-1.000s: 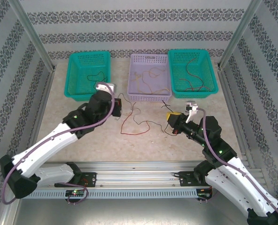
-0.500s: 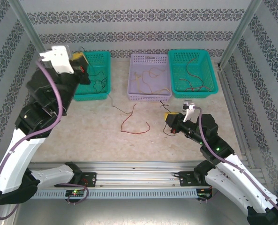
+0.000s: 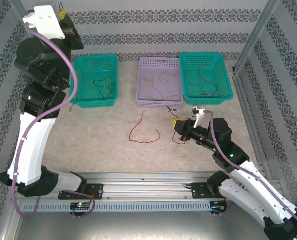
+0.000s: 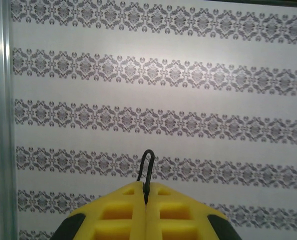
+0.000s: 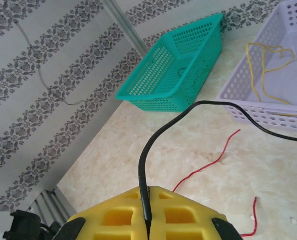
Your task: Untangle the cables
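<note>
Your table (image 3: 103, 145) carries three baskets in a row along its far edge: the left teal basket (image 3: 78, 85), the lilac basket (image 3: 160, 103) in the middle and the right teal basket (image 3: 223, 82).

Your left arm stands tall over the table's left side, with the left hand (image 3: 68, 24) up against the patterned wall, well above the left teal basket. In the left wrist view its yellow pads (image 4: 123, 210) are pressed together, and a small black cable loop (image 4: 146, 165) sticks up out of the seam between them. So that hand is clenched on the loop.

Your right hand (image 3: 180, 126) sits low over the table, just in front of the lilac basket's right corner. It is clamped as well. In the right wrist view a black cable (image 5: 188, 111) rises from between the closed pads (image 5: 118, 215), arcs over to the right and runs past the lilac basket's near wall.

The red cable (image 3: 143, 131) lies loose on the bare table, left of the right hand and not touching it.

Tan cables (image 3: 161, 80) lie inside the lilac basket. Red cables (image 3: 203, 82) lie in the right teal basket. A black strand (image 3: 104, 88) lies in the left teal basket.
</note>
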Robot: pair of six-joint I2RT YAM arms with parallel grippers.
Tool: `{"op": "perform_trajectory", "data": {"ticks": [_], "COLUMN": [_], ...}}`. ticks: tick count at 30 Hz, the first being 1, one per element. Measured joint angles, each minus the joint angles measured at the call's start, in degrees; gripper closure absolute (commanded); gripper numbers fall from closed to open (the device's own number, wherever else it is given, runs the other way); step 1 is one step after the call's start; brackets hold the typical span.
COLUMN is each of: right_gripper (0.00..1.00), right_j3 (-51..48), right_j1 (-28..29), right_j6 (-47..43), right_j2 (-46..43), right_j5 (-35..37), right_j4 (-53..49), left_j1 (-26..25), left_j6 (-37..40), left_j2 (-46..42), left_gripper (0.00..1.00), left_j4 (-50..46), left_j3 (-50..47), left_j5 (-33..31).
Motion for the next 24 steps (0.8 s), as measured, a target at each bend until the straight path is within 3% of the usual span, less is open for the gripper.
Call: {"op": "perform_trajectory", "data": {"ticks": [7, 24], "right_gripper": [1.0, 1.0], "right_j3": [2.5, 5.7], "right_j1": [2.7, 6.4], "right_j6": [-0.6, -4.8], "right_j2": [2.7, 7.1], "right_j5": [-2.3, -4.2], "right_j4": [-0.1, -0.9], "left_j1": [8.3, 16.4], "left_j6": [-3.0, -9.7], "left_j2": [8.1, 25.9], "left_gripper": [1.0, 1.0], "left_j4": [3.2, 6.8], "left_j3": [5.1, 8.8], "left_j5": [5.7, 11.3]}}
